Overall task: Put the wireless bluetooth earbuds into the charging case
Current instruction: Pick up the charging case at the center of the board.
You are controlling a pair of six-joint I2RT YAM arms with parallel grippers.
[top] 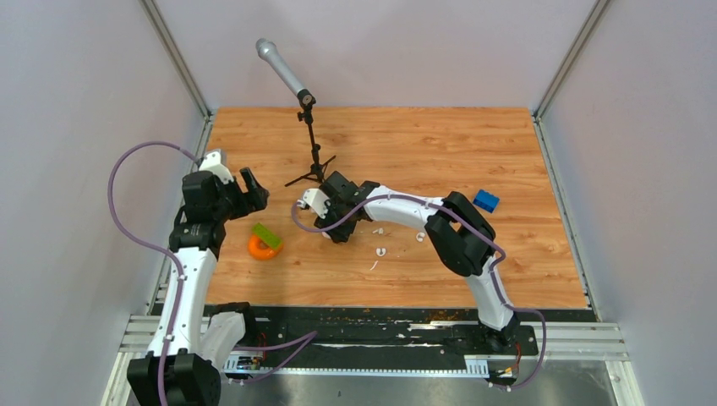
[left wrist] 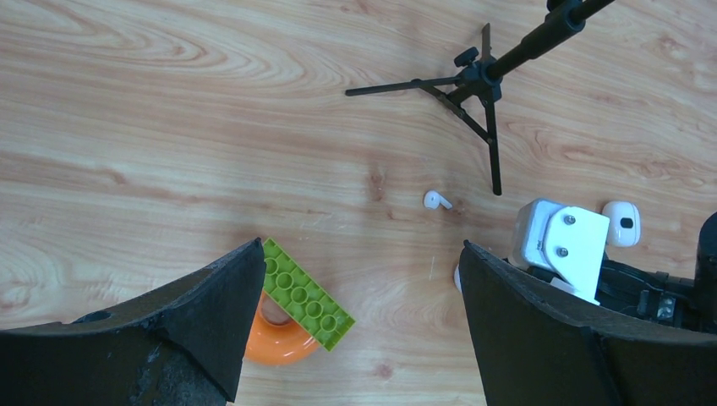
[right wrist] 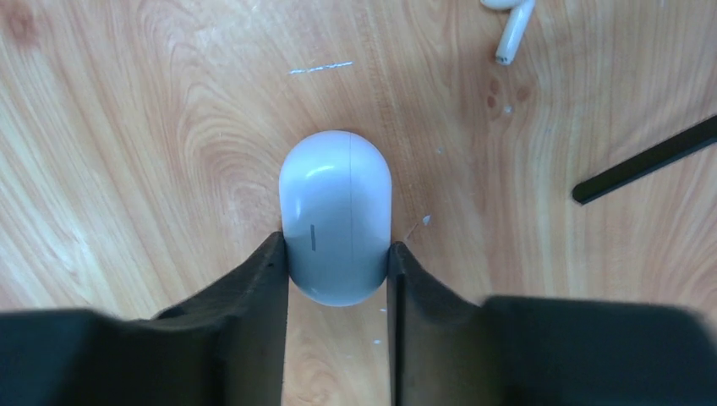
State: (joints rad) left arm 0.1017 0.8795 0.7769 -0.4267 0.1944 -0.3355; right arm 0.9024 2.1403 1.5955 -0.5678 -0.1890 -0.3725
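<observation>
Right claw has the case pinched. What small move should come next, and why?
Probably bring the open left claw over to the charging case to flip its lid: the right claw clamps the case, its seam looks shut, and an earbud lies loose nearby.

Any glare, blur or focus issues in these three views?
Right wrist: soft glare patch on the case, and the end effector fingers go blurry toward the bottom edge. Left wrist: table grain is sharp and the earbud is crisp. Top view: even, flat light with no hot spots.

White-and-black arms (top: 404,208), purple cables (top: 111,184)
</observation>
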